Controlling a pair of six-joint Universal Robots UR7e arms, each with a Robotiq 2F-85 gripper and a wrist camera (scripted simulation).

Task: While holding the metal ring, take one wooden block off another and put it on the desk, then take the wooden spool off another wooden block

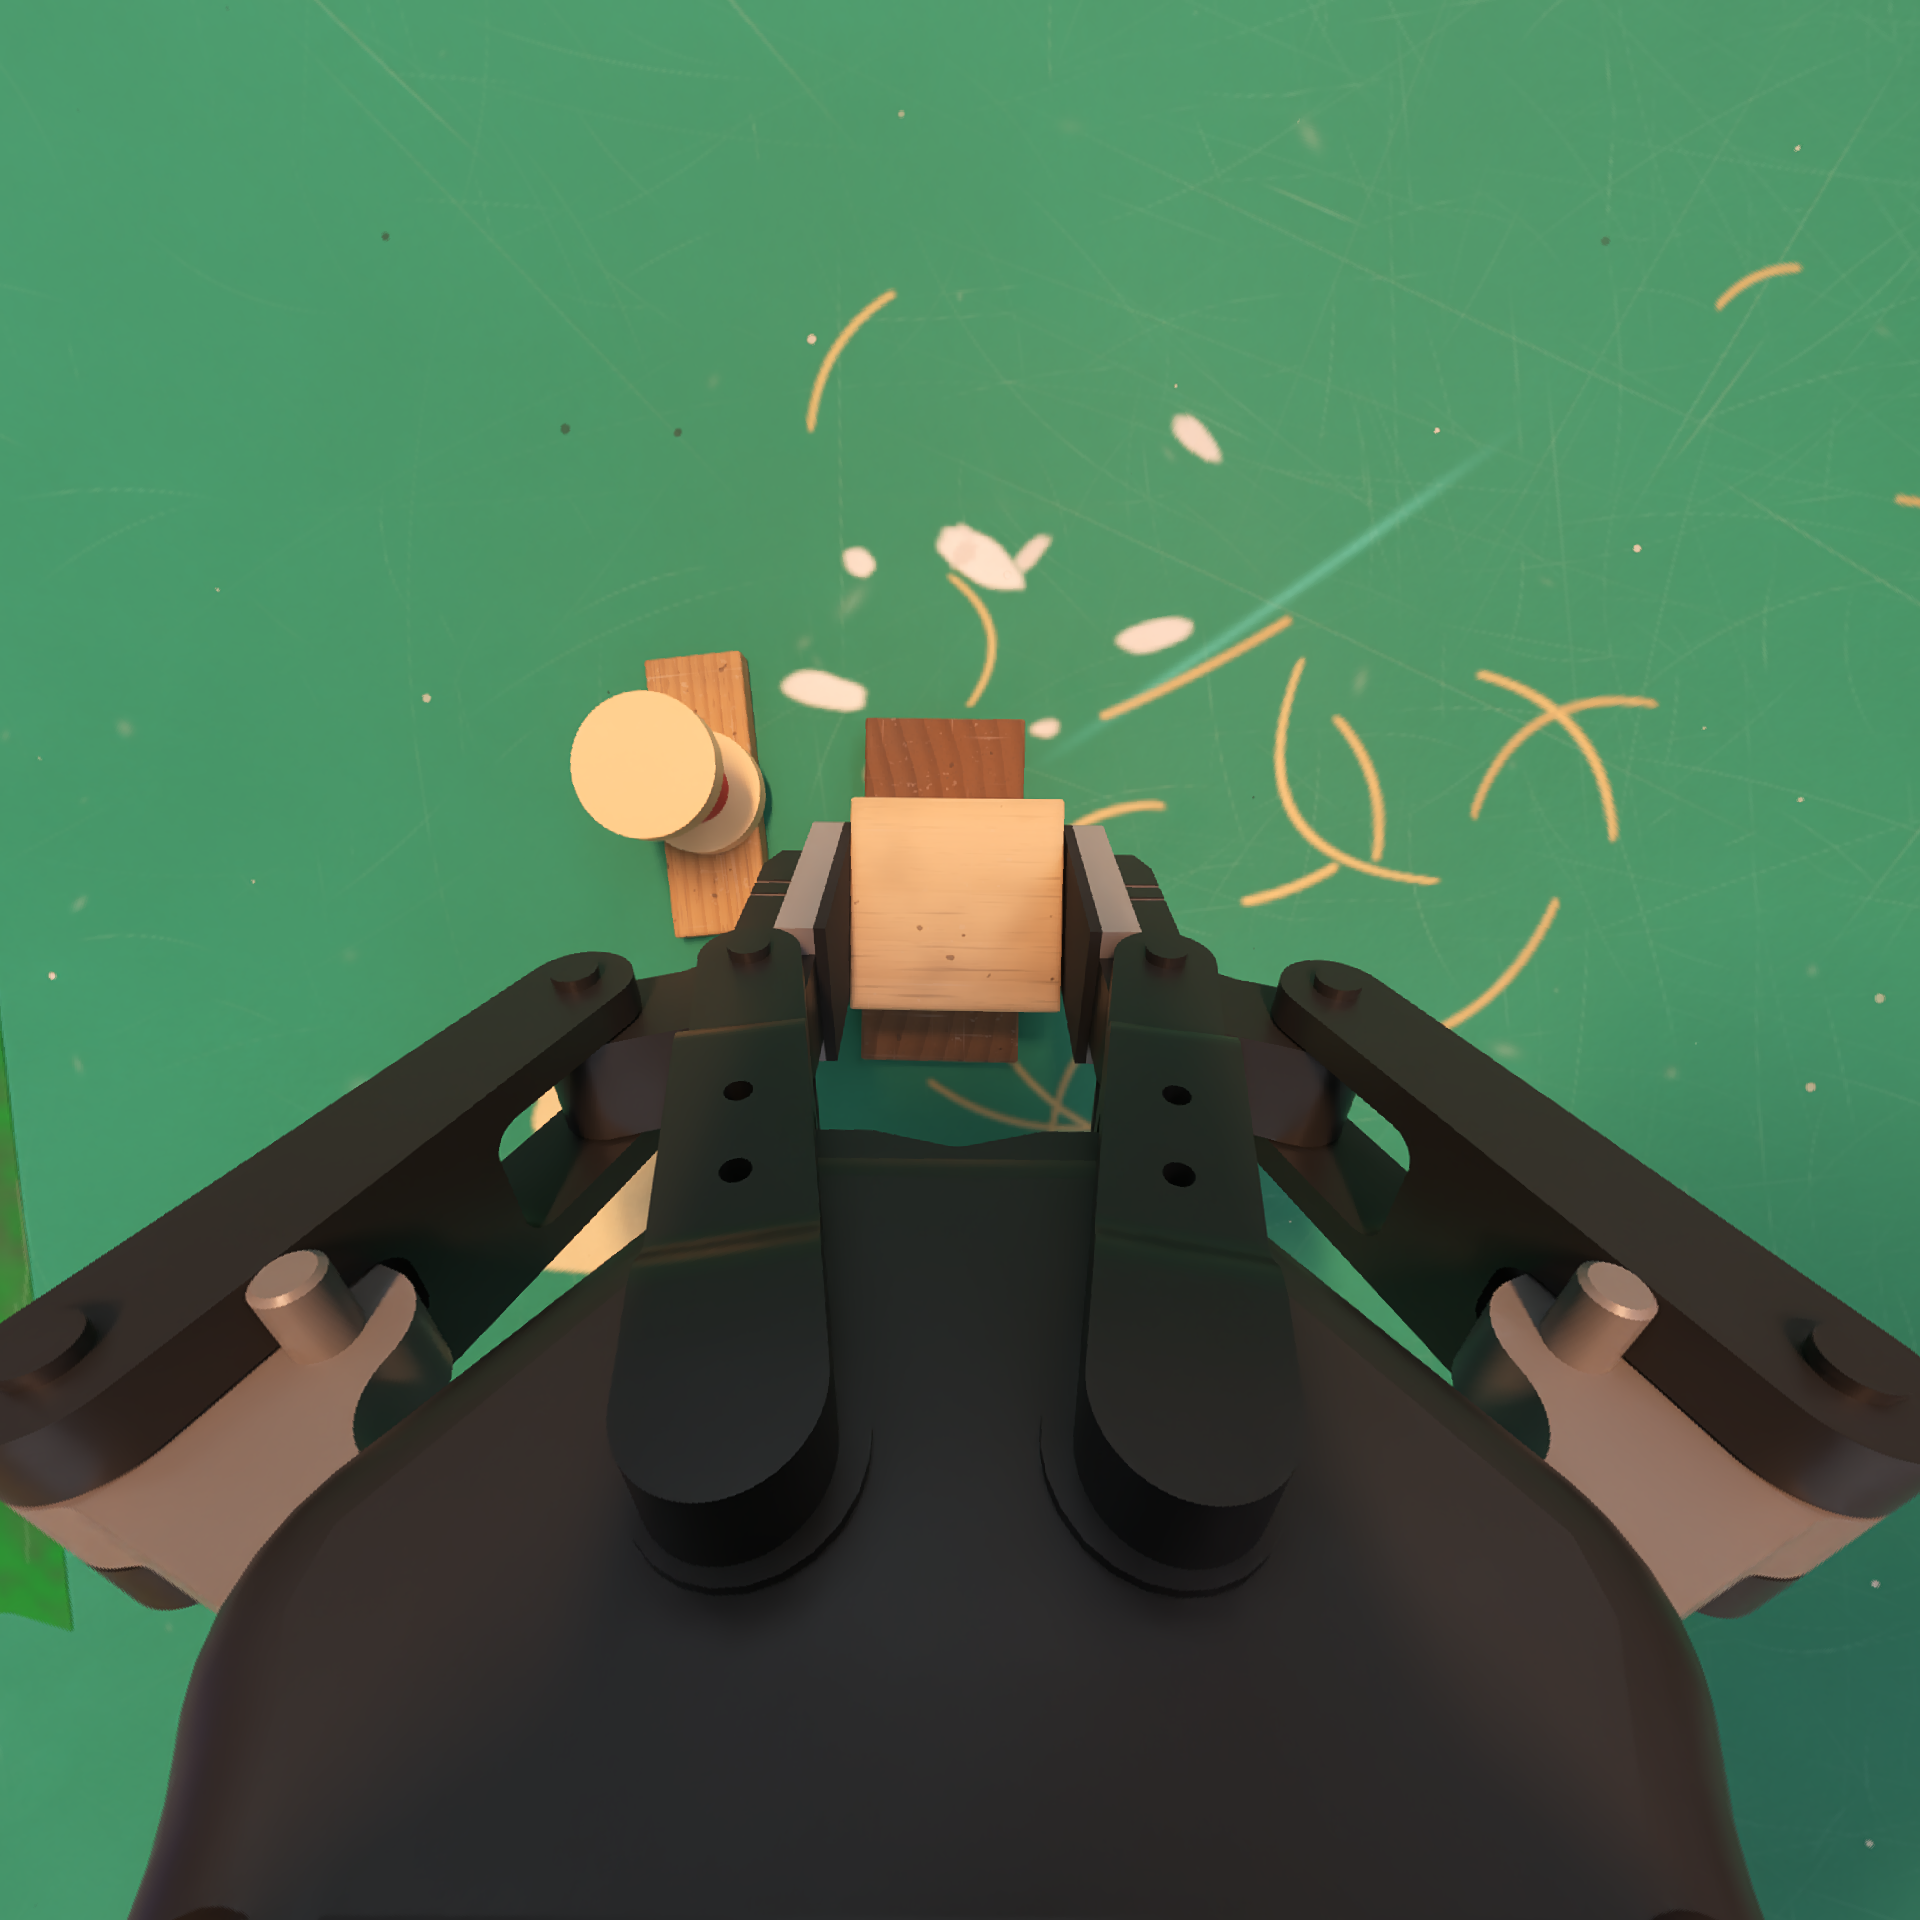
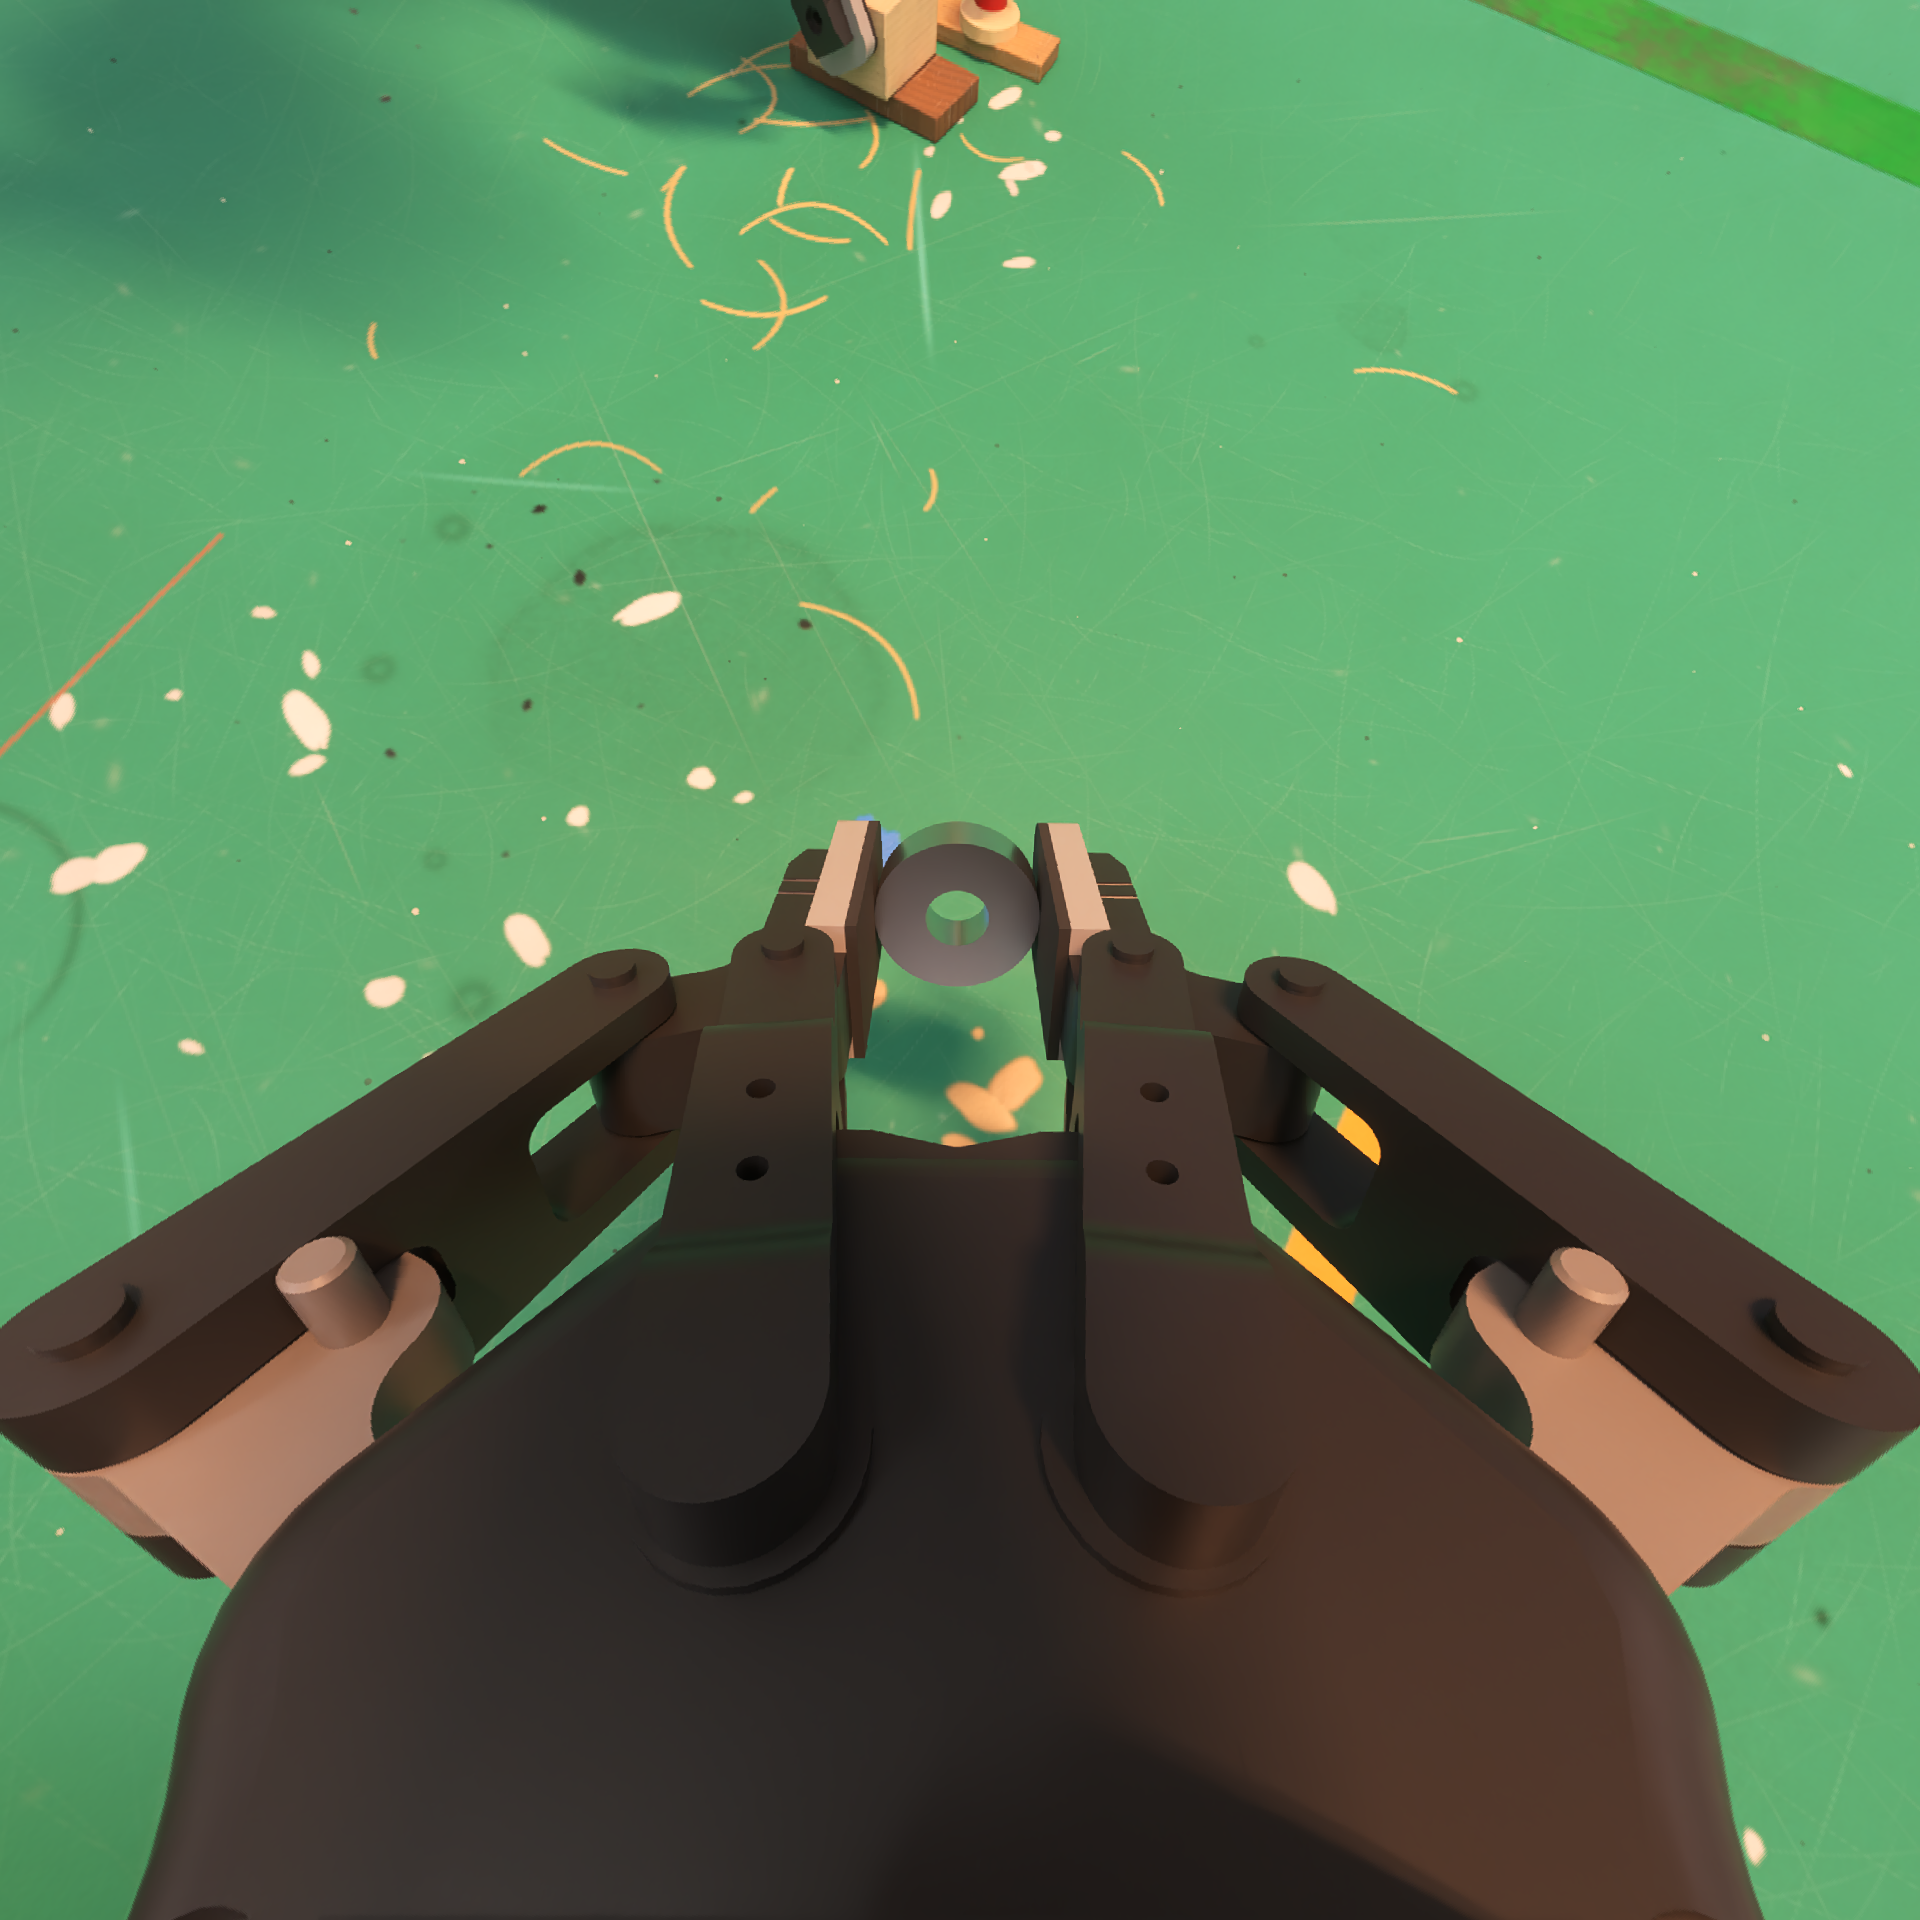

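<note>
In the left wrist view my left gripper (image 1: 956,868) is shut on a pale wooden block (image 1: 956,904), one pad flat against each side. The block sits on a dark brown flat block (image 1: 943,756) lying on the green desk (image 1: 1351,312). To its left a pale wooden spool (image 1: 644,764) with a red band stands on a light brown plank (image 1: 717,894). My right gripper (image 2: 956,862) is shut on a grey metal ring (image 2: 956,961) and holds it above the desk. The pale block (image 2: 899,47), dark block (image 2: 925,99) and spool (image 2: 987,16) show far off in the right wrist view.
The green desk (image 2: 1351,623) is scratched and strewn with thin orange curls (image 2: 790,223) and small white flecks (image 2: 307,719). A brighter green stripe (image 2: 1714,83) crosses the far right corner. The left gripper's fingers (image 2: 836,36) show at the top edge of the right wrist view.
</note>
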